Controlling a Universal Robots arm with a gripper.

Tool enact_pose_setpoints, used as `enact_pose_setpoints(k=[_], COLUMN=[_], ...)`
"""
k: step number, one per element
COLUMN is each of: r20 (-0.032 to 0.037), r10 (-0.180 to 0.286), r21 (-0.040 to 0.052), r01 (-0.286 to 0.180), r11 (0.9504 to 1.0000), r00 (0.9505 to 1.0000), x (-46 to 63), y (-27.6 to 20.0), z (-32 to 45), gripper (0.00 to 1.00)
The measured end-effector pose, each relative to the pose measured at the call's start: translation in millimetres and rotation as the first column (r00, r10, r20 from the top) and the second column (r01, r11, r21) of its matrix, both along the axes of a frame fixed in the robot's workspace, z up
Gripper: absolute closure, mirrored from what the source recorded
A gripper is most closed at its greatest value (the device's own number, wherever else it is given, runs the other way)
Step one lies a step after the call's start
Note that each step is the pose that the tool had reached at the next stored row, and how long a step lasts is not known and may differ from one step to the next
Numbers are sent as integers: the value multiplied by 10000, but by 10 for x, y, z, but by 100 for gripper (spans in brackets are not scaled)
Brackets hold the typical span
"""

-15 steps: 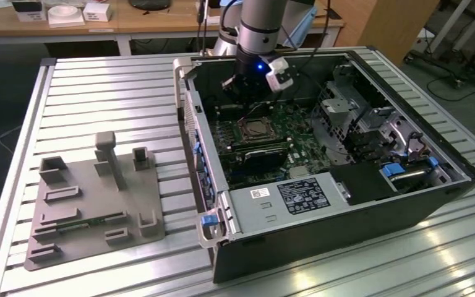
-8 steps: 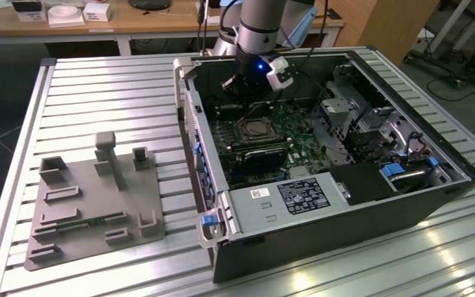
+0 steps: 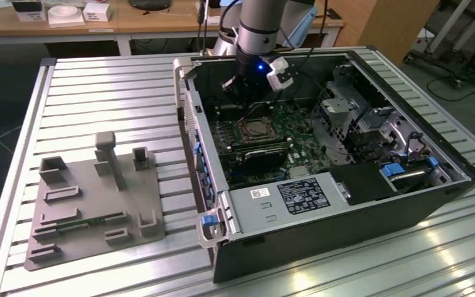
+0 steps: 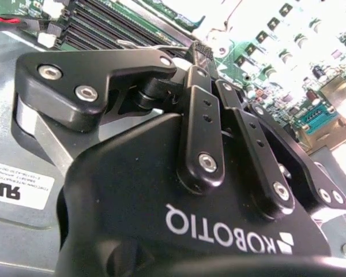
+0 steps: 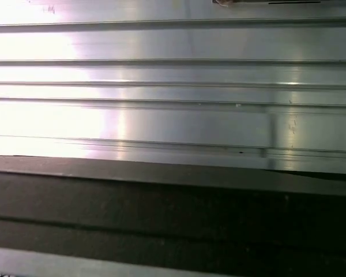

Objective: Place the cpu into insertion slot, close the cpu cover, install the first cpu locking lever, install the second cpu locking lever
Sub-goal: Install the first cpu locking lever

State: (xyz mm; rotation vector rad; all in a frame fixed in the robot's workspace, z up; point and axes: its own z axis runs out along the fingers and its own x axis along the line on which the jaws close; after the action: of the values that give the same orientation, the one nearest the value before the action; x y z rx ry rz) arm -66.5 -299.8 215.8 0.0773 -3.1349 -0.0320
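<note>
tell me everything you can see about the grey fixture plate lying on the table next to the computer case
The grey fixture plate is a flat, matte slab that looks like plastic. It carries raised blocks, low brackets and one tall post of the same grey. It lies flat on the ribbed metal table, to the exterior view's left of the open computer case and apart from it. A thin greenish strip lies in one holder.

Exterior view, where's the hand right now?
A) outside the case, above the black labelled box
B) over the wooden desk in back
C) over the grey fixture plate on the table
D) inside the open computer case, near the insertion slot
D: the hand hangs inside the open computer case, close to the insertion slot, well away from the grey fixture plate.
</note>
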Motion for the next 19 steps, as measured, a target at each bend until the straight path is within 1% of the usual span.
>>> enact_pose_setpoints(k=[19], r20=[0], r10=[12], r21=[0], r01=[-12], r11=[10000], r00=[10000], x=[85], y=[9], z=[-37], gripper=[89])
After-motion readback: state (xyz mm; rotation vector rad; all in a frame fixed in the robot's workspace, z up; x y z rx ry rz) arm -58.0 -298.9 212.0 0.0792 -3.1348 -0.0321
